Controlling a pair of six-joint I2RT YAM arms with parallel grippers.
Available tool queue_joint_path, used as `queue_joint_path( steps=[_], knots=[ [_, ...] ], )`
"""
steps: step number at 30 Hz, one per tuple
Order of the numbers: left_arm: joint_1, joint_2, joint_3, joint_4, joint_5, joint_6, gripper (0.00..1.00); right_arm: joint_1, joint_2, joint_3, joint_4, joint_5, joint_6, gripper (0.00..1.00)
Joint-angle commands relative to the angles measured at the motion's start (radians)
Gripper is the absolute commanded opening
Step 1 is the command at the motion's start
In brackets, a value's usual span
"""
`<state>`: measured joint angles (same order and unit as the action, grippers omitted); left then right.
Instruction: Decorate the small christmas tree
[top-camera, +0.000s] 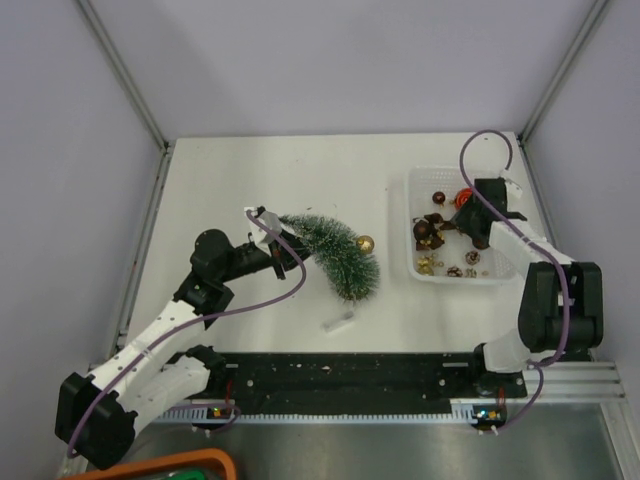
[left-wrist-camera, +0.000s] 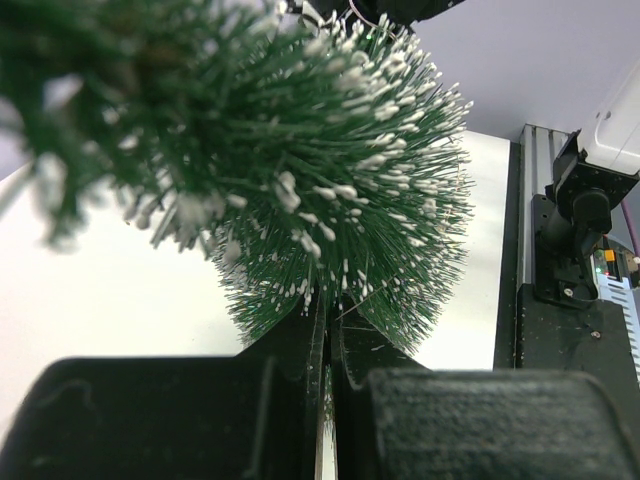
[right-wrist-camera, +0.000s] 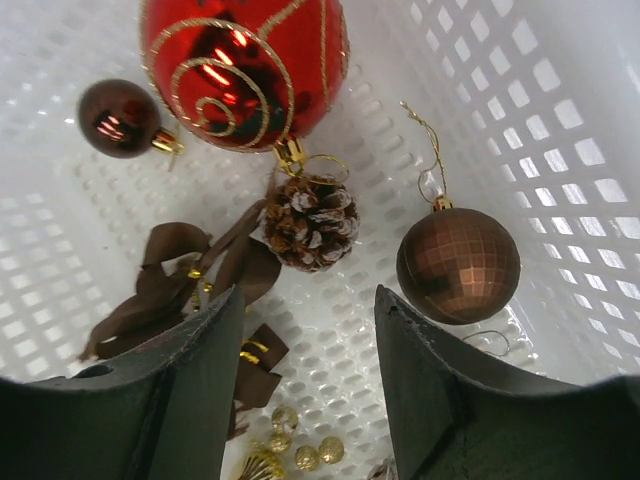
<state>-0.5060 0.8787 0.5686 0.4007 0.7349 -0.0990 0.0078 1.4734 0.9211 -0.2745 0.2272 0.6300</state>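
Overhead, near edge: black rail is running along the table's near side, with both arm bases sitting on it.
Overhead, left tool: left gripper is reaching rightward over the white table and meeting the narrow top end of the tree.
Overhead, tree: small christmas tree is being held up at a tilt near mid-table. It is bending in a curve from its tip at the left gripper toward its wide end, nearer the rail and further right.
Overhead, beside tree: gold bauble is sitting against the bristles on the far-right side. Small white piece is lying on the table just rail-side of the wide end.
Overhead, right tool: right gripper is hanging inside the white basket, well apart from the tree and next to a red bauble.
Left wrist, tool: black fingers are pressing together, with only a hairline showing between them.
Left wrist, tree: green, white-tipped bristles are crowding right at the fingertips and touching them, the wide end fanning out beyond. Whether a stem or bristle is being pinched, cannot tell.
Right wrist, tool: dark fingers are standing spread, with basket floor and gold beads showing between them.
Right wrist, basket contents: red bauble is lying furthest from the fingers. Pine cone is sitting just below its cap, in line with the gap. Gridded brown bauble is resting near the right finger, a small brown bauble is lying off to the left, and brown ribbon bows are touching the left finger's edge. Gold beads are lying low between the fingers.
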Motion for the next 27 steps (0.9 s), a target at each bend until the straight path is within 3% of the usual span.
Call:
queue_joint_path(
  steps=[1, 10, 17, 20, 27],
  knots=[
    [-0.003, -0.009, -0.012, -0.014, 0.003, -0.010, 0.00, -0.003, 0.057, -0.011, 0.083, 0.037, 0.010, 0.54],
    [-0.003, -0.004, -0.009, -0.003, 0.012, -0.016, 0.00, -0.003, 0.175, 0.015, 0.100, 0.037, 0.025, 0.53],
    [-0.003, -0.001, 0.008, -0.030, 0.009, -0.008, 0.00, -0.003, 0.189, -0.014, 0.124, -0.043, 0.048, 0.40],
    [-0.002, 0.011, 0.019, -0.025, 0.014, -0.005, 0.00, -0.003, 0.131, -0.033, 0.124, -0.075, 0.053, 0.33],
    [-0.002, 0.014, 0.013, -0.026, 0.015, -0.004, 0.00, -0.003, -0.117, -0.077, 0.054, -0.092, 0.020, 0.33]
  ],
)
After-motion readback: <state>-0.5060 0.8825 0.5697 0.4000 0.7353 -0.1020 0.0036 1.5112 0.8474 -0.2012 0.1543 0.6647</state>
